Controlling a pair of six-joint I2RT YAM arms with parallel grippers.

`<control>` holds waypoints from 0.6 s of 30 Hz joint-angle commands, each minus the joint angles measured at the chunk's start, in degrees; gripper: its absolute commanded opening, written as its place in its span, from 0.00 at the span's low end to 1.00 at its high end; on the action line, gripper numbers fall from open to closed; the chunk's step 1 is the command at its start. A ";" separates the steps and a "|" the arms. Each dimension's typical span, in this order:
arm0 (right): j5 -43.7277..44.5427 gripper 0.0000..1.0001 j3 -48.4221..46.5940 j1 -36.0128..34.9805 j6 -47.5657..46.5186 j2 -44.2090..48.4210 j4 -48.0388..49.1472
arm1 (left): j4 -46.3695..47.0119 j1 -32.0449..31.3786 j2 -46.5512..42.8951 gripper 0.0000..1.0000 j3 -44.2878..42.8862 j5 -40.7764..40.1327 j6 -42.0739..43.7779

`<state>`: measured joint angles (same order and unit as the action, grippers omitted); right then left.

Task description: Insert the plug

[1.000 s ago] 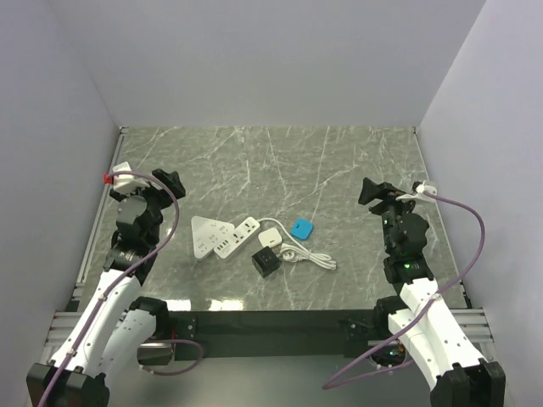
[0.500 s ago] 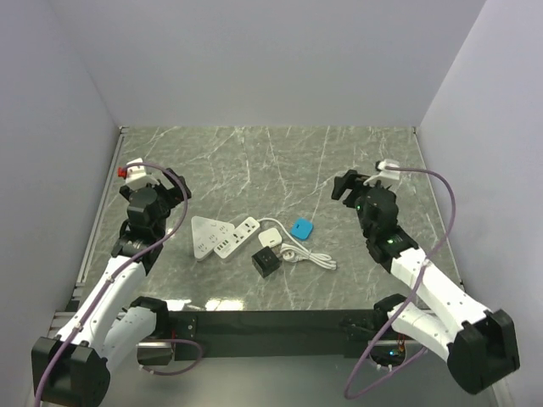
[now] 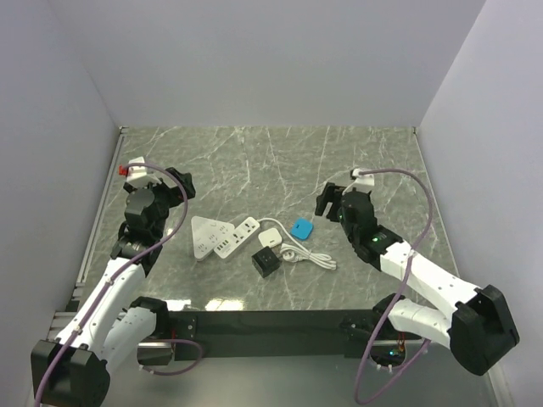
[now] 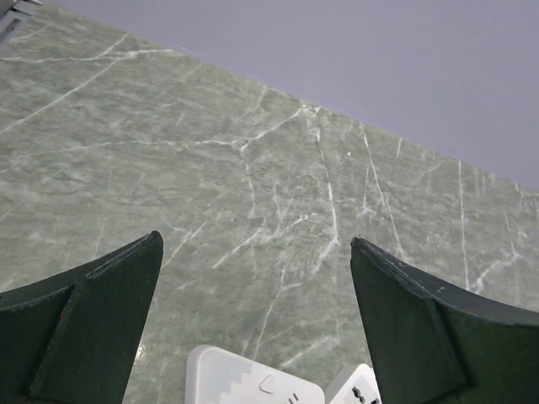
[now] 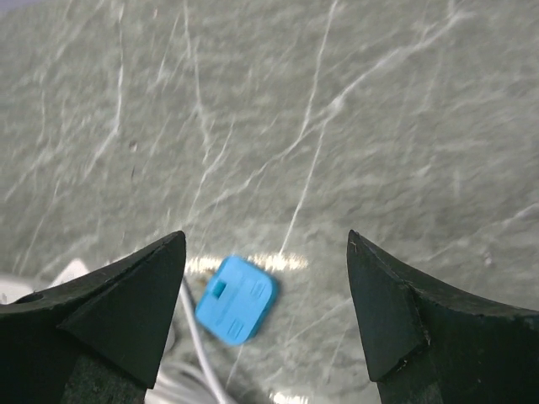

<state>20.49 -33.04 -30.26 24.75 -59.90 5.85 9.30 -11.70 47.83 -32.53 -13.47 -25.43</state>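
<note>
Left gripper [image 3: 176, 181] hangs at the left, fingers [image 4: 93, 324] spread wide; right gripper [image 3: 327, 202] is stretched toward the middle, slightly less parted

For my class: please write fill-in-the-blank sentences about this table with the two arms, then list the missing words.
1. The left tool and the right tool both have their jaws ____.
2. The small adapter in the right wrist view is ____ in colour.
3. The cube lying nearest the arm bases is ____ in colour.
4. The power strip closest to the left arm is ____ in shape.

Missing words: open; blue; black; triangular.
</note>
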 commanded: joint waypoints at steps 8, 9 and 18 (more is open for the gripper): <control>-2.40 0.82 0.69 -15.06 7.86 -0.65 -1.63 | 2.22 0.01 -1.43 0.99 0.45 2.93 -1.20; -1.78 0.83 0.34 -16.57 7.51 -1.09 -1.63 | 2.21 0.01 -1.34 1.00 0.45 2.93 -1.20; -3.35 0.83 -4.66 -26.94 2.67 -10.93 -0.22 | 2.39 -0.25 -0.82 0.99 0.37 3.63 -1.20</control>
<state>17.08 -33.36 -55.11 29.45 -68.95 3.77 9.87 -11.77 47.40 -32.05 -11.11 -26.26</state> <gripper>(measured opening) 0.831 0.995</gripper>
